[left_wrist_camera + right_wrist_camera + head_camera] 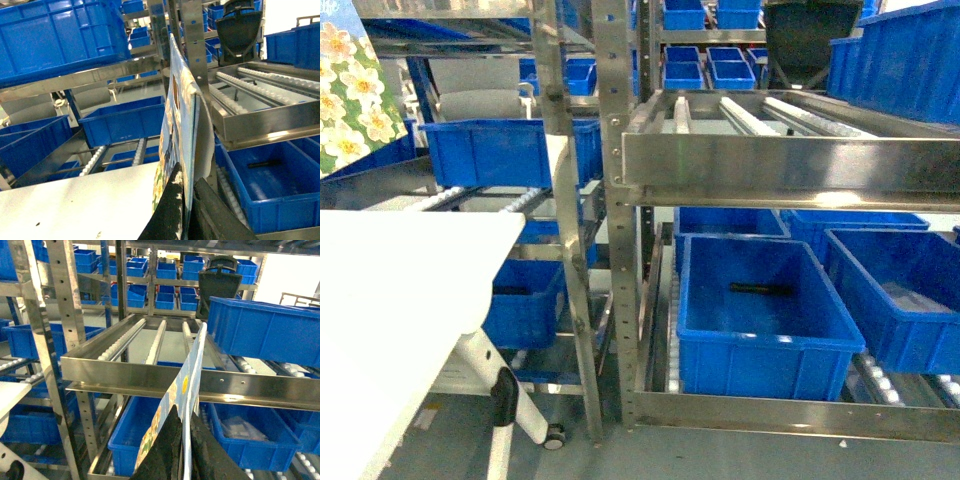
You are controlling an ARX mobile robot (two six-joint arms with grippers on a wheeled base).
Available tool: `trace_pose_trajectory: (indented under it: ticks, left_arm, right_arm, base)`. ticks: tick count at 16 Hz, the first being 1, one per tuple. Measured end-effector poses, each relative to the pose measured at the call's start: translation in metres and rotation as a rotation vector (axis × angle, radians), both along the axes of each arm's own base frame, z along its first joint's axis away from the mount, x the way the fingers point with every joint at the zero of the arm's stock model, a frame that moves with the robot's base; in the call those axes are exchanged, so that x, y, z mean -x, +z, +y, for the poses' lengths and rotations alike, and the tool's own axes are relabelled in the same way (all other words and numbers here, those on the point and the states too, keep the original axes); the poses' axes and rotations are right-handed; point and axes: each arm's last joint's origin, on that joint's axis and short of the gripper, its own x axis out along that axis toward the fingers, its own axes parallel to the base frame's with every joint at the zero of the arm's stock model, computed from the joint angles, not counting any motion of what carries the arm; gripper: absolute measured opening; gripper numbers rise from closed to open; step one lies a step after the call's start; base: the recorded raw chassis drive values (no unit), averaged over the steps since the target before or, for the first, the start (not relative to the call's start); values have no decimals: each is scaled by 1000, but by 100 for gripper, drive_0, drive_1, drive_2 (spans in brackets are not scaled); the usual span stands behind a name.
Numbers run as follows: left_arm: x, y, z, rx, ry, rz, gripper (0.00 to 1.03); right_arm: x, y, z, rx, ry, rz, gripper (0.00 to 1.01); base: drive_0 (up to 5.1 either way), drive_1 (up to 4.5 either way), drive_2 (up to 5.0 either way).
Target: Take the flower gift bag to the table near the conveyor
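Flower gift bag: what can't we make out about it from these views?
- Head view: flower gift bag is cut off by the top-left edge; neither end effector is in frame.
- Left wrist view: bag is seen edge-on, so the print is unreadable; left end effector hides its lower part.
- Right wrist view: right end effector covers the bag's bottom.
- Head view: black item in blue bin is too small to identify.

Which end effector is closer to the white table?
Left. The left end effector hangs by the table edge; the right end effector is off to its side, facing the conveyor.
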Motion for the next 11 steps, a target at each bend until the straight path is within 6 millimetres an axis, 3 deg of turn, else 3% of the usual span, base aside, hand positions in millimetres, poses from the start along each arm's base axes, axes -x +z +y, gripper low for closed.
trace_pose_trajectory:
  ticks: [11]
  left_arm:
    - [0,0,0,1,-1,-2,2]
  right_arm:
    - [0,0,0,0,0,1,3]
  base:
    - [-501,240,240]
